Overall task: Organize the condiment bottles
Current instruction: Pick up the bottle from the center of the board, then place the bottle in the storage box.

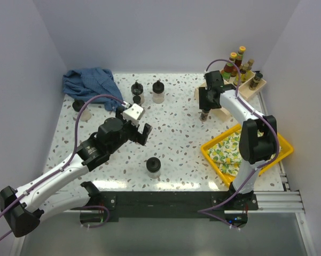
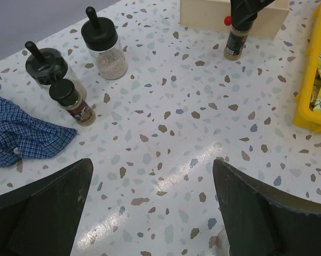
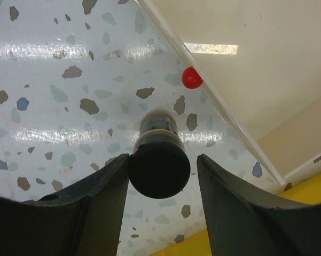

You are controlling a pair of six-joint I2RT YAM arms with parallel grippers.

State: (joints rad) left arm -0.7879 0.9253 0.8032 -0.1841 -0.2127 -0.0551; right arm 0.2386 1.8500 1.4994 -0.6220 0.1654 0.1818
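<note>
lone jar (image 1: 153, 167): squat, clear and black-lidded. it stands upright on the speckled counter (image 1: 176, 138), nearest the arm bases and apart from the other bottles.
left end effector (image 2: 155, 202): released, with its fingers spread wide over bare counter and nothing between them. in the top view it hangs just beyond the lone jar without touching it.
yellow bin (image 1: 211, 154): at the counter's right edge beside the right arm, with a lemon-print lining inside.
right end effector (image 3: 163, 158): points down in front of the beige tray. its jaws straddle the small shaker's cap and are not clenched.
small shaker (image 3: 159, 168): dark-capped and upright on the counter between the right fingers. one finger sits against the cap, and a sliver of counter shows between the cap and the other finger.
red bead (image 3: 192, 78): at the tray's foot, just beyond the small shaker.
pale-filled jar (image 2: 107, 53): knob-lidded and upright, a short way beyond the left end effector.
second jar (image 2: 48, 66): to the left of the pale-filled jar, with a brown shaker (image 2: 75, 104) just in front of it.
blue checked cloth (image 2: 21, 136): crumpled at the far left, near the brown shaker.
beige tray (image 1: 256, 88): in the far right corner, with slim bottles (image 1: 237, 58) with yellow and dark caps upright in it.
</note>
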